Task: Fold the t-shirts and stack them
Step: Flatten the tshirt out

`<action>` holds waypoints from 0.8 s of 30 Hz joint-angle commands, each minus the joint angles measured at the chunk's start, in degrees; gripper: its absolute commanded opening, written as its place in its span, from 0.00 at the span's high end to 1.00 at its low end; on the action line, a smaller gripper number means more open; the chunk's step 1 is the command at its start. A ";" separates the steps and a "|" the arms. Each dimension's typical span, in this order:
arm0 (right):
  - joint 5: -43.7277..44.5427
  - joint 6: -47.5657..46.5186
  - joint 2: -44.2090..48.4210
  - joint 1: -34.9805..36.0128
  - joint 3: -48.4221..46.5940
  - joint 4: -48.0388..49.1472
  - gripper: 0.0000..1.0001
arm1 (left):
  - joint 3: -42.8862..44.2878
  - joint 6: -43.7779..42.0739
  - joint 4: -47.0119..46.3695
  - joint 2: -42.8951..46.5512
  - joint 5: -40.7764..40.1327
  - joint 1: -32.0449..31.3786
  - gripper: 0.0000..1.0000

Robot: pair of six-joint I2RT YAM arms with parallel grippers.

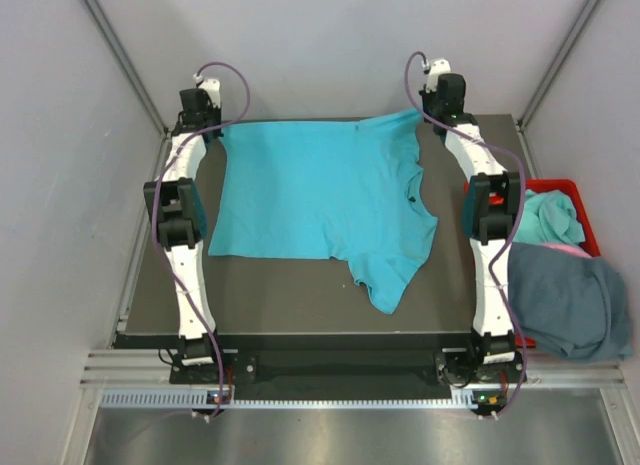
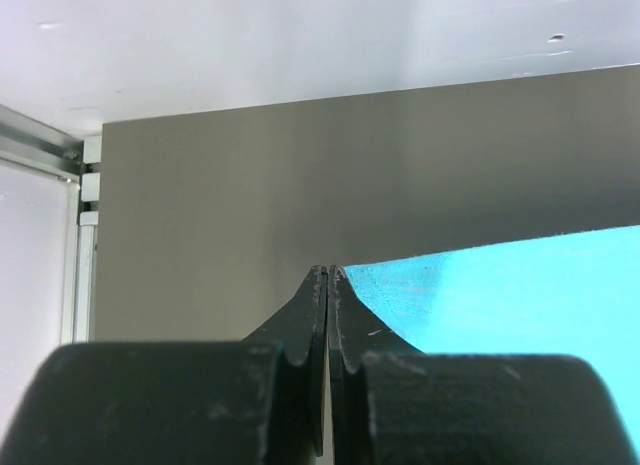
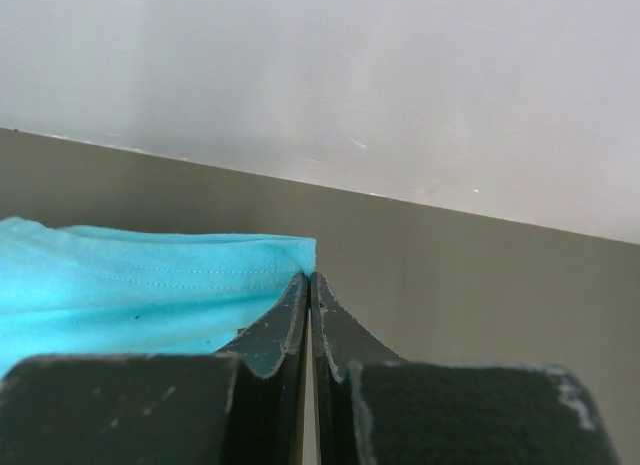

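A bright turquoise t-shirt (image 1: pixel 320 195) lies spread flat on the dark table (image 1: pixel 290 300), with one sleeve pointing to the near right. My left gripper (image 1: pixel 212 120) is at the shirt's far left corner. In the left wrist view the jaws (image 2: pixel 329 270) are closed, with the cloth edge (image 2: pixel 520 285) reaching their tip. My right gripper (image 1: pixel 432 115) is at the far right corner, where the cloth lifts toward it. In the right wrist view the jaws (image 3: pixel 309 277) are shut on the hemmed edge (image 3: pixel 140 285).
A red plastic bin (image 1: pixel 580 190) stands on the table, at its right edge. It holds a teal shirt (image 1: pixel 550 215) and a bit of pinkish cloth (image 1: pixel 565 249). A slate blue-grey shirt (image 1: pixel 570 300) drapes over its near end. White walls stand close behind both grippers.
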State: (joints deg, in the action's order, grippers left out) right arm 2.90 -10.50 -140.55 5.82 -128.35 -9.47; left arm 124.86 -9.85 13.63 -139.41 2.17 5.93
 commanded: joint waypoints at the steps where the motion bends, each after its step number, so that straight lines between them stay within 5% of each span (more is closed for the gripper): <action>1: 2.03 -0.66 -0.07 -0.64 -2.60 2.88 1.00 | 2.50 -1.23 -2.55 0.11 -3.14 -0.13 1.00; 7: 1.33 0.04 1.85 -0.29 0.99 2.27 1.00 | -1.36 -0.44 -2.55 3.26 -2.62 -0.22 1.00; 14: -0.17 0.57 9.41 -0.38 10.66 2.97 1.00 | -19.36 -0.53 -8.00 14.25 -2.44 0.39 1.00; 24: -1.75 1.71 21.53 -0.38 27.62 6.48 1.00 | -31.86 0.97 -10.02 23.57 1.51 2.50 1.00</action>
State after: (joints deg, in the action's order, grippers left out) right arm 1.30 -9.65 -126.37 5.87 -102.63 -7.92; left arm 94.59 -9.58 8.40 -121.21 2.87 7.11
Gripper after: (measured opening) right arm 0.006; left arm 0.011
